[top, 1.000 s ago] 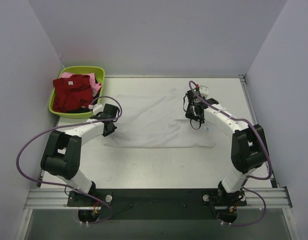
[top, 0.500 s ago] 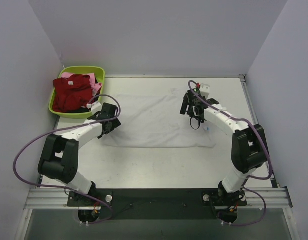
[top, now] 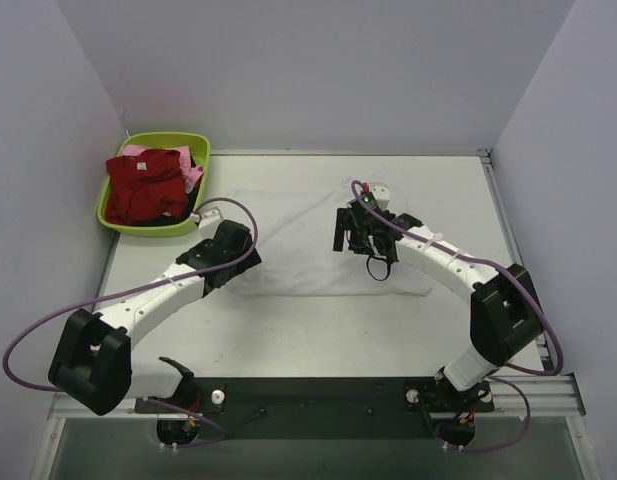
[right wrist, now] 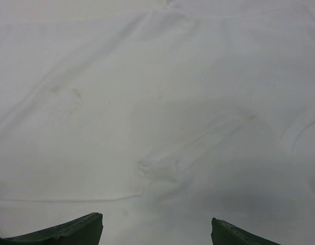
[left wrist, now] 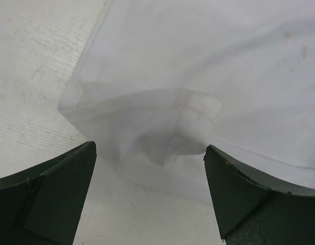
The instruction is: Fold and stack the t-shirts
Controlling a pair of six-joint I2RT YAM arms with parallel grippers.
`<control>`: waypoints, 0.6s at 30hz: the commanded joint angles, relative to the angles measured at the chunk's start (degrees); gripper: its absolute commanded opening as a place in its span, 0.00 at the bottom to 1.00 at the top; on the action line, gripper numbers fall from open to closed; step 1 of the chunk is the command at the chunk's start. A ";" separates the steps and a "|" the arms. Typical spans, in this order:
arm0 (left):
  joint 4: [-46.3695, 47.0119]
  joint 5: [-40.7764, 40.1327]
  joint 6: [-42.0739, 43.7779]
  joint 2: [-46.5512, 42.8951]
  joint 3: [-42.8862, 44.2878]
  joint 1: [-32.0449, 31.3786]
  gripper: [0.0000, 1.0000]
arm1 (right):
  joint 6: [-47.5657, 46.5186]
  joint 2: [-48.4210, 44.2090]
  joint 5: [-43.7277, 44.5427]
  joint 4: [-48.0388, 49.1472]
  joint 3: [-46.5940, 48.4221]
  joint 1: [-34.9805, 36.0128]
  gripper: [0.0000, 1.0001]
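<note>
With both our left gripper and right gripper spread wide and empty over the white t-shirt lying on the table, we risk folding in its rumpled left corner, leaving a lumpy, crooked fold.

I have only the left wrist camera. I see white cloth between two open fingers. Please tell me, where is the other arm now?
Observer: The right gripper hangs over the middle of the white shirt, jaws open, holding nothing.
Operator: Are there other shirts somewhere?
Observer: Yes. A dark red shirt lies crumpled in a green basin at the far left.
Operator: Only this one in the basin?
Observer: No, a pink shirt shows from beneath the red one.
</note>
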 commanded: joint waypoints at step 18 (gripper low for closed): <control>-5.67 -5.14 0.50 -4.06 -1.69 5.59 0.97 | 0.19 4.37 -10.33 2.88 4.94 9.87 0.86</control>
